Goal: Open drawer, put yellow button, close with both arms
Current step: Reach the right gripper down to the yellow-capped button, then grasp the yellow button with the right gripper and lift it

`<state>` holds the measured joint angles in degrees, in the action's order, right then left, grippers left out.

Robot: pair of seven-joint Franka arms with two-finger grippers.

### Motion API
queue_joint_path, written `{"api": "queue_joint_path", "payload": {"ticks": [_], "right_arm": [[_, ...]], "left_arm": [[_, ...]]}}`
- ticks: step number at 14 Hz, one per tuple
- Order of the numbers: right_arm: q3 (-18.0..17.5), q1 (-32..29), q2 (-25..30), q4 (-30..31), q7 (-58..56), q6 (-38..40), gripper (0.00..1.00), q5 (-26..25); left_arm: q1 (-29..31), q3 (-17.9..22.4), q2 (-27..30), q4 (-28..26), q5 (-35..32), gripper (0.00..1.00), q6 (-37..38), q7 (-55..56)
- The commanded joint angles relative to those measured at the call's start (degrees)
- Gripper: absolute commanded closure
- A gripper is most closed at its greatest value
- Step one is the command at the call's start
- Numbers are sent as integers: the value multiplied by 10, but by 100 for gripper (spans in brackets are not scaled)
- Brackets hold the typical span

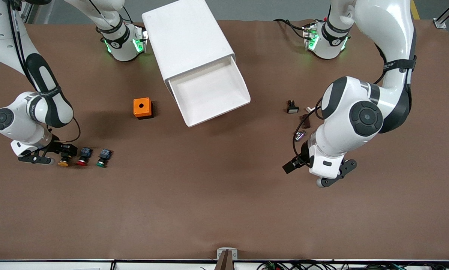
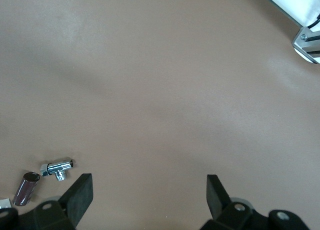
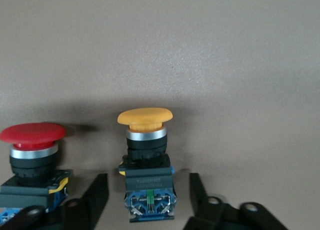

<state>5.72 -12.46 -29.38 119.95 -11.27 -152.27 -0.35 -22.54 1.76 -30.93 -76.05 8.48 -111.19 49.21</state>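
The white cabinet point(image 1: 186, 37) stands mid-table with its uppermost drawer point(image 1: 218, 112) pulled out and nothing in it. The yellow button point(image 1: 63, 162) lies on the table toward the right arm's end, beside a red button point(image 1: 82, 158) and a green button point(image 1: 103, 159). My right gripper point(image 1: 67, 152) is low at the yellow button, open, with one finger on each side of its blue rear block. The right wrist view shows the yellow button point(image 3: 146, 140) between the open fingers of my right gripper point(image 3: 148, 179), not touched. My left gripper point(image 1: 290, 167) is open and holds nothing, high over bare table, also in its wrist view point(image 2: 148, 182).
An orange box point(image 1: 142, 108) with a hole sits beside the drawer toward the right arm's end. A small white-capped switch point(image 1: 292, 107), a brown cylinder point(image 1: 305, 120) and a chrome fitting point(image 1: 300, 135) lie near the left arm. The red button point(image 3: 32, 150) is close beside my right gripper.
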Motion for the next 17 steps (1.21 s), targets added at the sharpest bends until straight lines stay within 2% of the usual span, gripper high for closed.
{"api": "queue_joint_path", "payload": {"ticks": [1,3,5,9,13,15,17], "right_arm": [[-5,-6,-2,-4,-5,8,100,4],[-6,-5,4,-7,-4,21,100,4],[-7,3,29,-22,-2,74,100,4],[-7,42,91,-101,38,287,100,40],[-7,123,189,-139,199,443,100,55],[-7,175,234,-138,299,484,100,82],[-7,225,268,-139,401,507,100,84]], "left_arm": [[0,-3,12,-11,-11,0,-1,-3],[0,-3,11,-11,-11,0,-1,-3],[0,-3,11,-11,-12,0,-1,-3],[0,-3,11,-11,-11,0,-1,-3],[0,-3,11,-12,-11,0,-1,-3],[1,-3,11,-11,-11,0,-1,-3],[1,-3,11,-12,-11,0,-1,-3]]}}
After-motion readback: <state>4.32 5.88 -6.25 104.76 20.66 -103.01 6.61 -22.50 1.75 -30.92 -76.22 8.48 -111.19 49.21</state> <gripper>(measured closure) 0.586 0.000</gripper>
